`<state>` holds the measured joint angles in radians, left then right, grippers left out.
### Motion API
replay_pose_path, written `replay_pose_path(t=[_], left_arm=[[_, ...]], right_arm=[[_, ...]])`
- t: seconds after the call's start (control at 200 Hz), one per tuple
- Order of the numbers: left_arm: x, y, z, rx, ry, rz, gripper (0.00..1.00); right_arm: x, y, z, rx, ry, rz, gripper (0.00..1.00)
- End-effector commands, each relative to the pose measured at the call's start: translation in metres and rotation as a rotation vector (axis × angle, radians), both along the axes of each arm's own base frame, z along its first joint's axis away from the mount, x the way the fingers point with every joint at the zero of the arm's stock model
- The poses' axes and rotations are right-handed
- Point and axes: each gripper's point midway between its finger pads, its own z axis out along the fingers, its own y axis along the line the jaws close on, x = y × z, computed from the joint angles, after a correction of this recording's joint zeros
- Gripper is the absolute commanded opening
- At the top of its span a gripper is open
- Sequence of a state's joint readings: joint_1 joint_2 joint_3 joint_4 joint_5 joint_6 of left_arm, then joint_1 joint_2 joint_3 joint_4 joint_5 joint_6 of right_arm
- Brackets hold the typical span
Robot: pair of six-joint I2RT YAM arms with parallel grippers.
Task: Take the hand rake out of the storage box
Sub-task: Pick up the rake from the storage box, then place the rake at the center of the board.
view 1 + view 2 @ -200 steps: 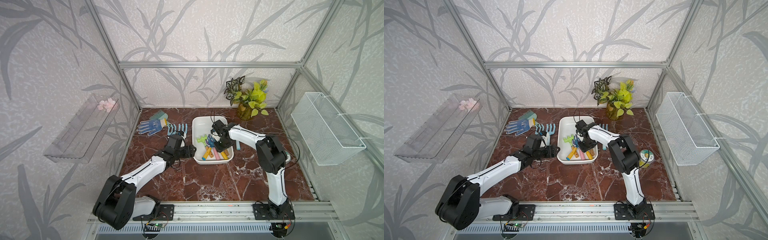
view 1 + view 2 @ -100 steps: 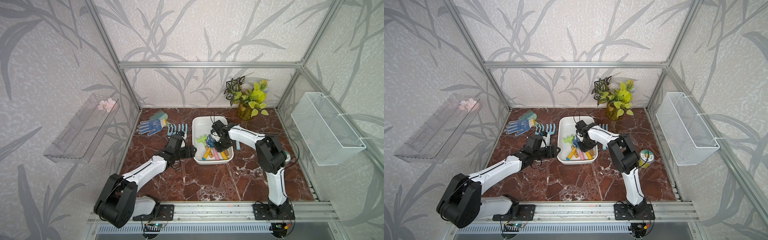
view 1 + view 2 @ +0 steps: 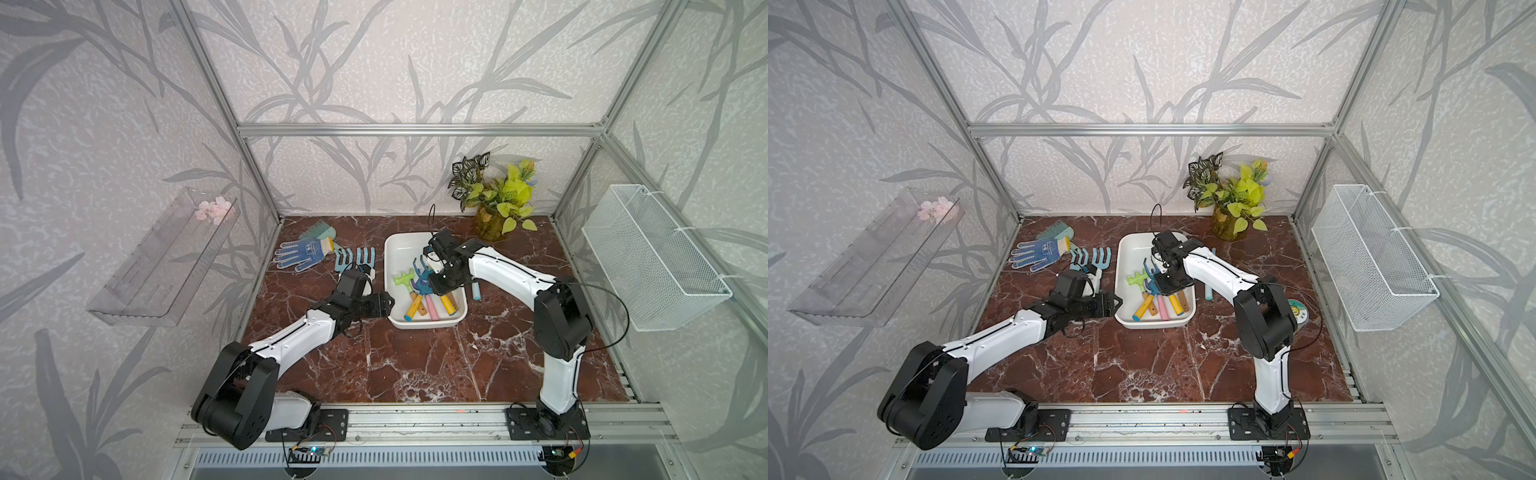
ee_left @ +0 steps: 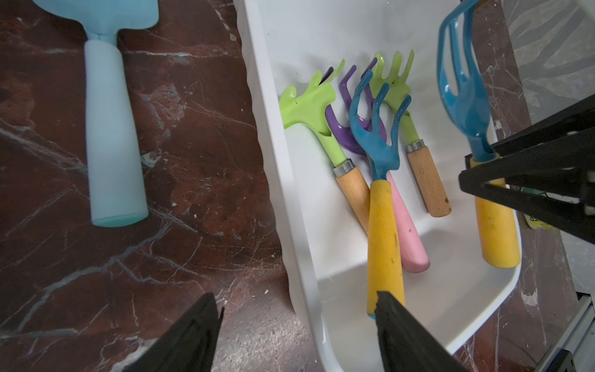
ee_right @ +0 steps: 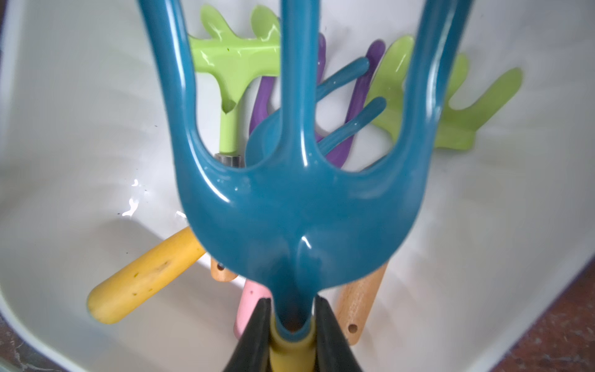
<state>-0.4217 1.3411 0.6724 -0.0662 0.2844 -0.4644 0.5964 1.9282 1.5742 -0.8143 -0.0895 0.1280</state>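
Observation:
The storage box [image 3: 388,266] is a glossy white tub at mid-table, also seen in the other top view [image 3: 1120,270]. My right gripper [image 5: 292,319] is shut on the yellow handle of a teal hand rake [image 5: 296,209], just below its head. That rake [image 4: 463,96] sits over the box's right side with its tines pointing to the far end [image 3: 423,272]. Several other rakes lie in the box, among them a second teal one with a yellow handle [image 4: 383,206]. My left gripper [image 4: 297,309] is open and holds nothing, with its jaws on either side of the box's near left wall [image 3: 388,305].
Two pale blue rakes [image 3: 357,259], a blue dotted glove [image 3: 301,253] and a green comb-like tool [image 3: 318,230] lie left of the box. A potted plant [image 3: 494,203] stands at the back right. A wire basket [image 3: 648,257] hangs on the right wall and a clear shelf [image 3: 166,257] on the left wall.
My right gripper's jaws have closed on the teal rake's handle. The right arm has risen a little, and the left gripper has stayed open.

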Motion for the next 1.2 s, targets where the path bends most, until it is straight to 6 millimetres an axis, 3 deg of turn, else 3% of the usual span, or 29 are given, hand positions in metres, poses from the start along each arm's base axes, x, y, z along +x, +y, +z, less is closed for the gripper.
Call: replay_pose_path(t=[0.0,0.175,0.425,0.59,0.775,1.195], left_arm=[[0.005,-0.006,0.005,-0.010,-0.012,-0.021,0.77],[0.006,-0.008,0.004,-0.011,-0.003,-0.029,0.78],[0.006,-0.011,0.005,-0.022,-0.008,-0.045,0.77],[0.005,-0.012,0.005,-0.025,-0.009,-0.056,0.78],[0.004,-0.010,0.005,-0.020,-0.005,-0.042,0.78],[0.008,0.002,-0.008,0.071,0.078,0.014,0.78]], right_arm=[[0.002,-0.004,0.041,0.061,-0.055,-0.027,0.17],[0.003,-0.026,0.066,0.077,-0.098,-0.069,0.17],[0.007,-0.086,0.071,0.037,-0.124,-0.181,0.16],[0.007,-0.131,0.060,-0.037,-0.123,-0.259,0.16],[0.008,-0.167,0.046,-0.067,-0.097,-0.329,0.16],[0.015,-0.204,0.010,-0.101,-0.035,-0.412,0.16]])
